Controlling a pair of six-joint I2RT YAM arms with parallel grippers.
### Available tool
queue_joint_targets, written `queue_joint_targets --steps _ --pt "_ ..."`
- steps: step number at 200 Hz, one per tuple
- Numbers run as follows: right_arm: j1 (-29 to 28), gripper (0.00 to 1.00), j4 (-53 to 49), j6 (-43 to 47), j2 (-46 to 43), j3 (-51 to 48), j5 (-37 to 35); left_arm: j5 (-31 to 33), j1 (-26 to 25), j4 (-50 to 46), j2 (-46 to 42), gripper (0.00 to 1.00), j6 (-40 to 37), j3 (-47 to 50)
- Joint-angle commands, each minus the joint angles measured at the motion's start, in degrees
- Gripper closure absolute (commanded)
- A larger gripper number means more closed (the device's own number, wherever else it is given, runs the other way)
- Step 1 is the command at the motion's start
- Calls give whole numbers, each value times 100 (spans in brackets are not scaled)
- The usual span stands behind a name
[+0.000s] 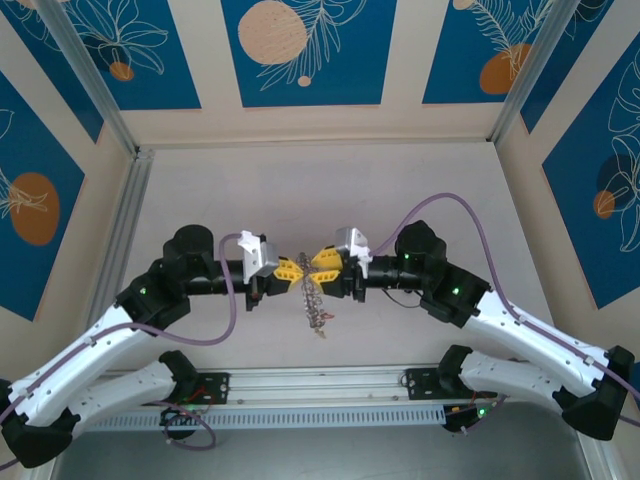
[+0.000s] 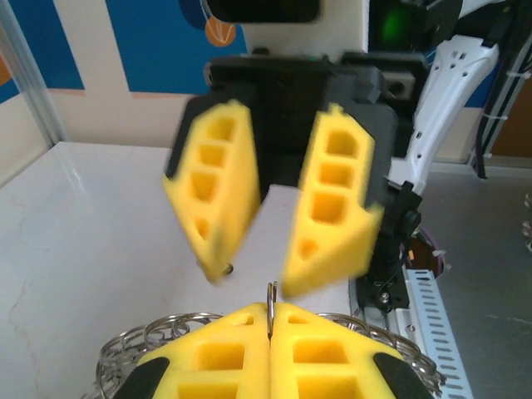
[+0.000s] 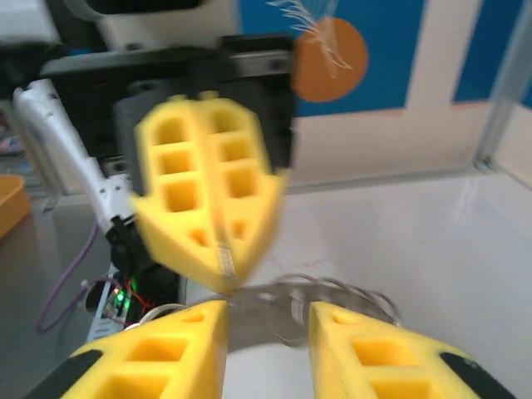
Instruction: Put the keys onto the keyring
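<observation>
Above the white tabletop (image 1: pixel 420 190), the left gripper (image 2: pixel 270 320) has its yellow fingers pressed together on the edge of the keyring, a long bunch of small linked metal rings (image 3: pixel 264 301), holding it up off the surface. Facing it, the right gripper (image 3: pixel 268 320) stands spread, with the rings showing between its fingers. Something small and gold-coloured dangles below.

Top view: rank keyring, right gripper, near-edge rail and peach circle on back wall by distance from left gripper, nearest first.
1. Keyring: pinched in the left gripper, hanging just below it in the picture.
2. Right gripper: open, facing it at centre.
3. Rail: near edge, between the arm bases.
4. Peach circle: back wall, top of view.
</observation>
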State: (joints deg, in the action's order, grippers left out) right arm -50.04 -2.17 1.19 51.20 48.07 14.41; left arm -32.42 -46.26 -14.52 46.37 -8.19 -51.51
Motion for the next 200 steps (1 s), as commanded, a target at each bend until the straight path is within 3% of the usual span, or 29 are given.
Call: queue_joint_targets --steps 1,35,67,83,102,137,200 --pt "274 45 -316 -945 -426 -395 -506 329 12 412 -235 100 -243 139" --pt "555 34 -1453 -2255 -935 -660 -2079 240 -131 217 -443 100 -456 8" --pt "1425 31 -2678 -3734 -1107 -887 -2956 -53 -357 -151 -690 100 -758 -262" --pt "2050 31 -2852 -4210 -1069 -1065 -2603 -221 -551 -491 -716 100 -1065 -477" --pt "2622 31 -2356 -4509 -998 -1368 -1936 -1067 -572 -737 -633 100 -1256 -758" --pt "3032 31 -1795 -4286 -343 -1362 -1410 -1984 -569 -1322 -203 100 -1762 -1564" --pt "3449 32 -2033 -4215 224 -1277 -1307 -2130 -554 -1319 268 100 -2247 -1927"
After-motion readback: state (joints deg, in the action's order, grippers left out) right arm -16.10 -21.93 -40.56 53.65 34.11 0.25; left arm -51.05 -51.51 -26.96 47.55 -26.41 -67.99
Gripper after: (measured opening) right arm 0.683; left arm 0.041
